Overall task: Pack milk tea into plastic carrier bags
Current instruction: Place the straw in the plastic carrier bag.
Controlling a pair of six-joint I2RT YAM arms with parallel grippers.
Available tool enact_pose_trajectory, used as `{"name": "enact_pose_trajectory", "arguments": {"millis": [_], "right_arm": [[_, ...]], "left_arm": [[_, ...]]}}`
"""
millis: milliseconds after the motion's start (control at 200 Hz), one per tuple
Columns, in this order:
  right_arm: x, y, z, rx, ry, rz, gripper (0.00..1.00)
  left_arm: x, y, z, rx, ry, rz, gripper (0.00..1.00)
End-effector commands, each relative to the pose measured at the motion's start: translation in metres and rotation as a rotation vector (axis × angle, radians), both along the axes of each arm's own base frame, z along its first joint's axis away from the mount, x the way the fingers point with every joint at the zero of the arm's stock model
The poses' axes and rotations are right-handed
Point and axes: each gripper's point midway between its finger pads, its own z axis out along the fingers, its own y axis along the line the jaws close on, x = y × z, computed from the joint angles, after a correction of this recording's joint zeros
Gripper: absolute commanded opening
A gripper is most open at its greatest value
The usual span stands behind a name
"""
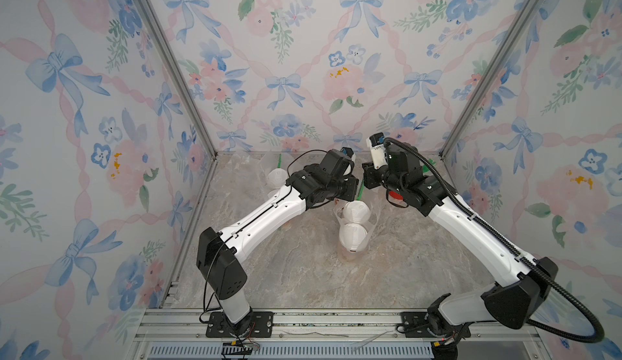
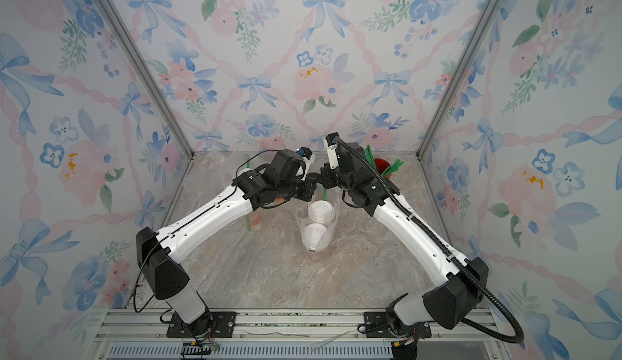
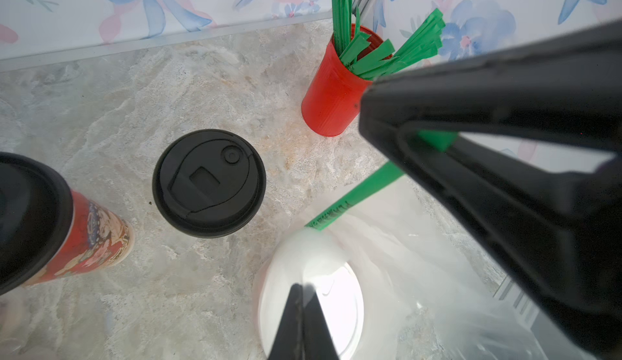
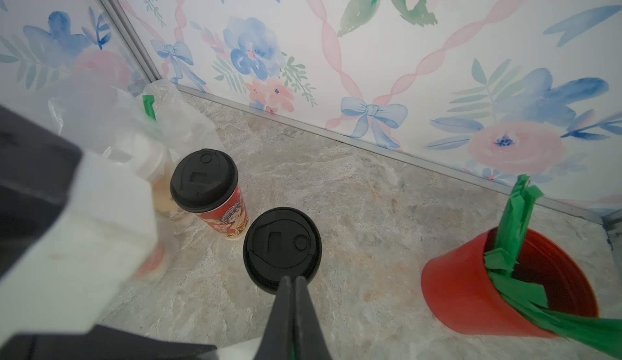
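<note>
Milk tea, domed lids, crinkly bag, green straw

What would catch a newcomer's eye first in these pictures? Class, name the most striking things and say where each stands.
Two black-and-white arms, left and right, lean in and nearly meet above the far middle of the marble table. Below them, mid-table, a clear bag holds two white-lidded cups; a red cup of green straws stands in the far right corner, two unbagged black-lidded cups nearby.

Print on green straw unreadable
</note>
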Motion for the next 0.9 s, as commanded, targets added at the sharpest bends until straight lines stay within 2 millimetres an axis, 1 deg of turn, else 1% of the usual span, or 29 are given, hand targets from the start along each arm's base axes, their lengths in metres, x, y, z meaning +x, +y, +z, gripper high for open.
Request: {"name": "enact_pose_trajectory", "arguments": {"millis": [0, 115, 235, 285, 350, 380, 465, 635, 690, 770, 830, 895], "right_arm": [[0.010, -0.002, -0.015, 0.003, 0.010, -0.006, 0.05], [0.012, -0.001, -0.042, 0.023, 0.055, 0.012, 0.06], [0.013, 0.004, -0.071, 0.040, 0.099, 0.040, 0.10], [0.012, 0.006, -0.079, 0.038, 0.116, 0.046, 0.11], [0.012, 0.006, -0.083, 0.037, 0.126, 0.045, 0.13], [0.012, 0.005, -0.083, 0.037, 0.126, 0.044, 0.15], [0.010, 0.001, -0.074, 0.046, 0.119, 0.036, 0.24], [0.006, -0.014, -0.036, 0.110, 0.082, 0.021, 0.41], [0.007, -0.023, -0.024, 0.142, 0.073, 0.007, 0.43], [0.010, -0.039, -0.012, 0.173, 0.070, -0.021, 0.46], [0.014, -0.053, -0.007, 0.169, 0.069, -0.051, 0.47], [0.018, -0.072, -0.007, 0.157, 0.073, -0.095, 0.47]], "left_arm": [[-0.001, 0.007, 0.014, -0.034, -0.018, 0.017, 0.01], [-0.001, 0.007, 0.012, -0.037, -0.011, 0.015, 0.01], [-0.001, 0.006, 0.013, -0.042, -0.008, 0.012, 0.01], [-0.001, 0.007, 0.014, -0.044, -0.009, 0.012, 0.01], [-0.001, 0.007, 0.015, -0.046, -0.010, 0.013, 0.01], [-0.002, 0.008, 0.015, -0.045, -0.011, 0.012, 0.02], [-0.002, 0.009, 0.016, -0.048, -0.011, 0.017, 0.03], [-0.004, 0.011, 0.021, -0.057, -0.019, 0.016, 0.10], [-0.006, 0.012, 0.025, -0.062, -0.024, 0.013, 0.13], [-0.008, 0.016, 0.030, -0.067, -0.033, 0.012, 0.18], [-0.011, 0.018, 0.032, -0.069, -0.036, 0.009, 0.19], [-0.015, 0.021, 0.033, -0.072, -0.038, 0.005, 0.21]]}}
